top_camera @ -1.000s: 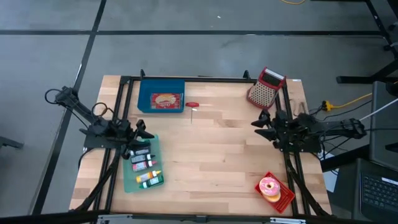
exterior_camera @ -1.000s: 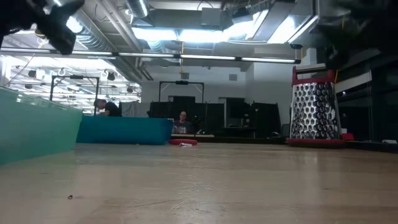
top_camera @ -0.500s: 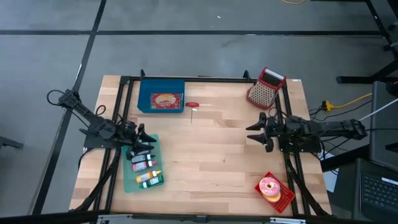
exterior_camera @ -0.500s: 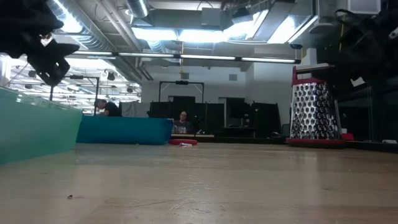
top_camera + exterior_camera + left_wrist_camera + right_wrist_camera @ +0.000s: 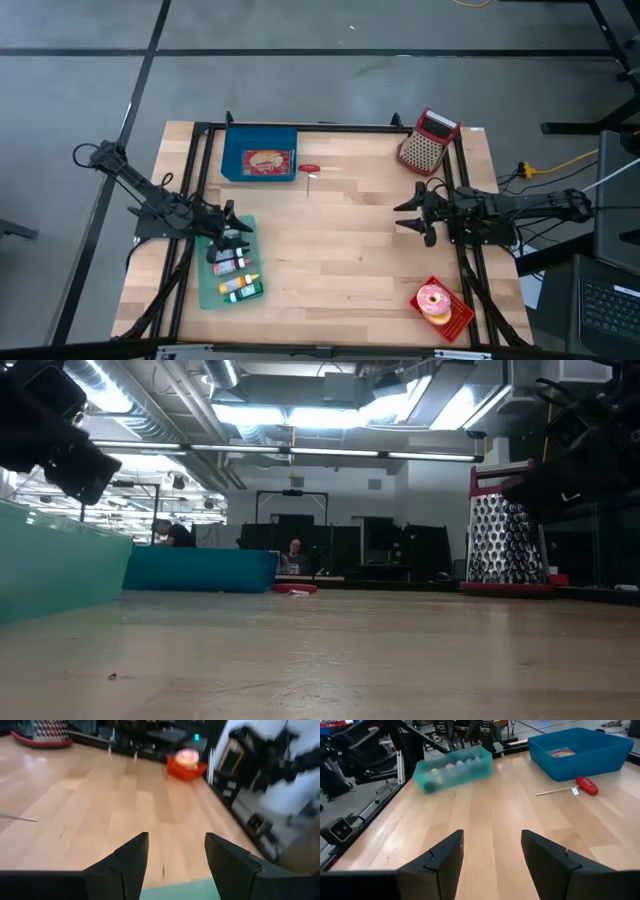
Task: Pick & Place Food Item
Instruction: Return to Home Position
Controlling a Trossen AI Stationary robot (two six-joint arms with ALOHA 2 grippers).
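A pink-frosted donut [image 5: 434, 299] sits on a small red tray [image 5: 453, 318] at the table's near right corner, also visible in the left wrist view [image 5: 187, 757]. A flat red-and-yellow food item [image 5: 264, 160] lies inside the blue bin [image 5: 233, 165] at the far left. My left gripper [image 5: 229, 223] hovers open over the far end of the green tray [image 5: 212, 288], far from the donut. My right gripper [image 5: 408, 210] stands open by the right rail, pointing toward the table's middle, with bare wood under its fingers [image 5: 492, 852].
The green tray holds several small bottles [image 5: 236, 268]. A red-handled screwdriver [image 5: 308, 169] lies beside the blue bin. A metal grater with a red top [image 5: 426, 141] stands at the far right. Black frame rails [image 5: 300, 127] border the table. People sit in the room beyond.
Both grippers have sunk toward the table and tipped forward to lie closer to level. The right one now reaches a little farther toward the table's middle, the left one a little farther over the green tray. No object has moved.
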